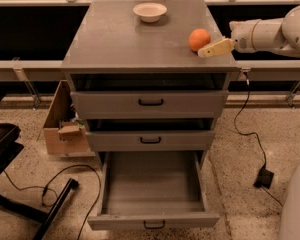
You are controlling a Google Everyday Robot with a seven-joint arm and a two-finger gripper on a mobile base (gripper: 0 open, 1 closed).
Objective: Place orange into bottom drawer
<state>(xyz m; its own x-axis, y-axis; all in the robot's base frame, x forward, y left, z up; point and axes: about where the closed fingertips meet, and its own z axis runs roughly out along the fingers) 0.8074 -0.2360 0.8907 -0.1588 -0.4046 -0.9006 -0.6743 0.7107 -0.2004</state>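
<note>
Starting far left: a black chair frame [5,146] on the speckled floor, with a dark cable [65,176] looping past its leg. Next along, an open cardboard box [57,134] tucked just beside the cabinet's left flank.

Then the grey desk [115,39] itself, 3 drawers stacked beneath its top. Up on that top, toward the back, a shallow cream bowl [149,11], upright. Under it, the top drawer [115,104] and the middle drawer [115,140], black handles facing front. Down low, the bottom drawer [152,184], pulled well out, plain grey floor on show.

Sliding right across the desk: the orange [199,39], resting near the right front corner, well apart from the bowl and high above the bottom drawer.

Right beside it, the gripper [204,52], reaching in from the right, pale tip low over the desk's edge at the orange's lower right side. Touching or a hair apart, hard to say. Wide or narrow? No telling from this angle.

Behind that, the white arm [270,31] stretching off the right edge. Last, a black cord [250,124] dropping from the desk's side to a small plug block [264,177] on the floor.
</note>
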